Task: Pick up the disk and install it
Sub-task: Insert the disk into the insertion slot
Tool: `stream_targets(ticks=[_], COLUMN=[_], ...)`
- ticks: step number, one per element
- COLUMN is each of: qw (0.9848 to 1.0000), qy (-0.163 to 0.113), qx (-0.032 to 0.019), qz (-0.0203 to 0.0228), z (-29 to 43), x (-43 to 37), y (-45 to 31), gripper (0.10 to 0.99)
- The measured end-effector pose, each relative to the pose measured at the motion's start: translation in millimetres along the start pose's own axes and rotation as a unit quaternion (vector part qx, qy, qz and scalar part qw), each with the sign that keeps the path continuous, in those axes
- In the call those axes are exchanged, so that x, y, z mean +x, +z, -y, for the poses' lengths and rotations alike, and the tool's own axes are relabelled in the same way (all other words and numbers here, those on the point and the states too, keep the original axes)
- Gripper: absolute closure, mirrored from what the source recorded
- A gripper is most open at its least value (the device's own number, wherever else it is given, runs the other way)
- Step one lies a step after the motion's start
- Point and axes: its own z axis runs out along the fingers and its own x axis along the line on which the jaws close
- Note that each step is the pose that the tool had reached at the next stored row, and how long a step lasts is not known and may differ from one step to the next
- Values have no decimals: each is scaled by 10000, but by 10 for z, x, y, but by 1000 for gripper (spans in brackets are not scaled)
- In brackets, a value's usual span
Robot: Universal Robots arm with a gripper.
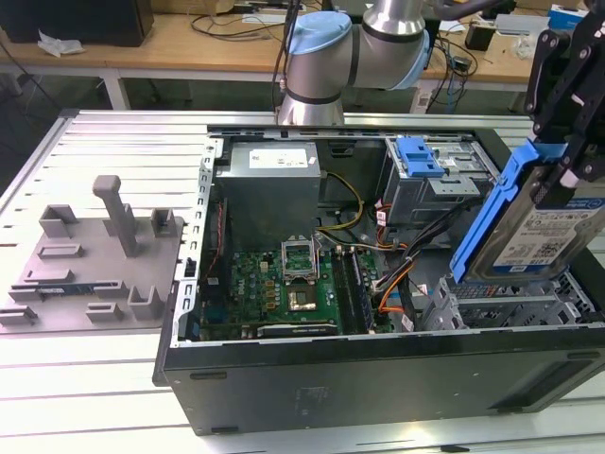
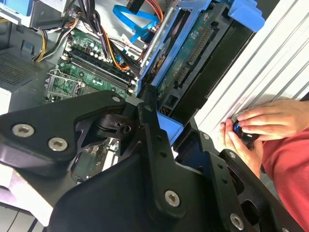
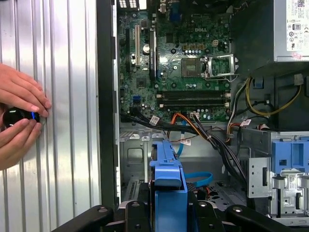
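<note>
1. Gripper [image 1: 567,165]: a black linkage at the exterior view's right. Its jaws are closed on the upper edge of the disk [image 1: 553,236].
2. Disk: a silver drive with a white-and-blue label, framed by a bright blue carrier. It is held clear of the table [image 1: 104,142] and tilted steeply, with its upper end leaning toward the exterior view's right. Its lower end hangs just over the metal drive cage [image 1: 510,307]; whether the two touch cannot be told.
3. Computer case [image 1: 378,388]: a black tower lying on its side on the slatted metal table, with its open side facing up. The drive cage sits at its near right corner.
4. Inside the case, the green motherboard [image 1: 284,284] lies in the middle and the grey power supply [image 1: 269,184] sits on its far side. Cables [image 1: 406,251] run between the motherboard and the drive cage.
5. Blue bracket [image 1: 416,156]: seated in a metal bay at the far right of the case, well apart from the held disk.
6. Grey fixture plate [image 1: 95,255]: carries upright posts and lies on the table to the left of the case, apart from it.
7. Robot arm [image 1: 321,66]: its grey-and-blue joint rises at the far side of the case.
8. In both wrist views a person's hands [image 3: 21,94] rest on the table slats beside the case, holding a small black knob [image 3: 14,117]. A red garment [image 2: 289,179] appears in the second wrist view.
</note>
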Motion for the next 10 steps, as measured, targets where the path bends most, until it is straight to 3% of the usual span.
stream_targets(ticks=[10], qw=[10000], qy=[0], qx=[0], qz=[0], z=[9], x=[18], y=[48], gripper=[722])
